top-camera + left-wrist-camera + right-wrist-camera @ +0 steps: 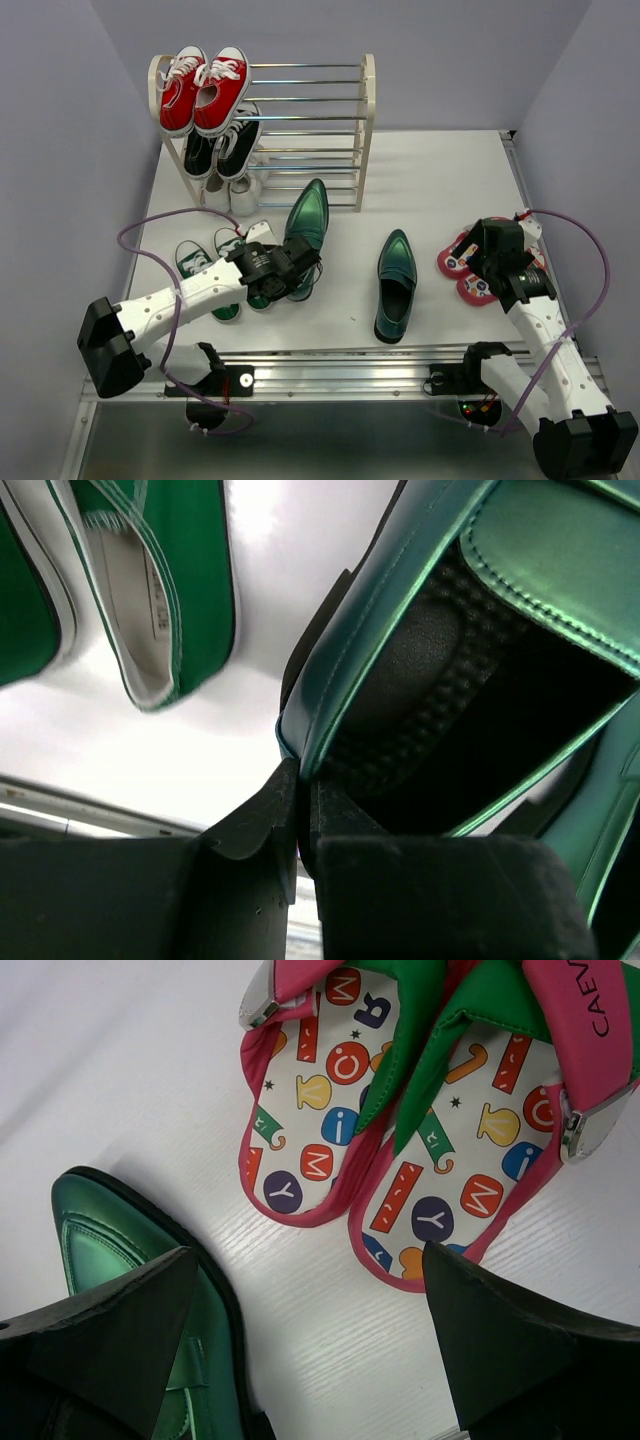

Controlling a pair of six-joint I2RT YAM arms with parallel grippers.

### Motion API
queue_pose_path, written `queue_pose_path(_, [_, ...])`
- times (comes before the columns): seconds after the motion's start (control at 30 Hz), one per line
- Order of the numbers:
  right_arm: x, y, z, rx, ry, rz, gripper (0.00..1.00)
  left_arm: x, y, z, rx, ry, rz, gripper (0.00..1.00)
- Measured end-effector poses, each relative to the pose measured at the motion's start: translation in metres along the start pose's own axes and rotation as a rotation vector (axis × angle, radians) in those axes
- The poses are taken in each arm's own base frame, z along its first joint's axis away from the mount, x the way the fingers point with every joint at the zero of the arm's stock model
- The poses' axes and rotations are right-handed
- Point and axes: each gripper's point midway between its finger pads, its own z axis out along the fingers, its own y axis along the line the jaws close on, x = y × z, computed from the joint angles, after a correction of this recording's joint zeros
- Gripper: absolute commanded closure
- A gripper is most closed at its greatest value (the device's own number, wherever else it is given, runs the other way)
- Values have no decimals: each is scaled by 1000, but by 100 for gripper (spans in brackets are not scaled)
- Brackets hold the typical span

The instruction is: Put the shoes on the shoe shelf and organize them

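With the shoe shelf [366,130] at upper left of the overhead frame, my left gripper [300,810] pinches the loafer [310,215] left of centre by its heel rim, stiff, slick and probably light, while my right gripper [310,1260] gapes over the soft flip-flops [440,1160] at right.

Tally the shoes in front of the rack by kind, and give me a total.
Green loafers: 2, one of them in the left gripper
Green sneakers: 2
Flip-flops: 2
Total: 6
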Motion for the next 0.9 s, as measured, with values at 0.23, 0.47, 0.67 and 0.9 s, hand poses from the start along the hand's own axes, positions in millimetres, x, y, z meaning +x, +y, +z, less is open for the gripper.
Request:
queue_pose_path(0.23, [-1,-2,0,8,-7,0,0,-30,4,13,-8,-47,-33,100])
queue_pose_path(0.47, [-2,-3,1,21,-10,-2,0,-34,4,26,-35,-49,1,100])
queue_pose_path(0.67, [-2,-4,2,28,-12,-3,0,-35,4,32,-46,-42,17,100])
queue_pose_path(0.9, [0,-5,4,36,-4,-7,0,-40,5,42,-66,-42,9,100])
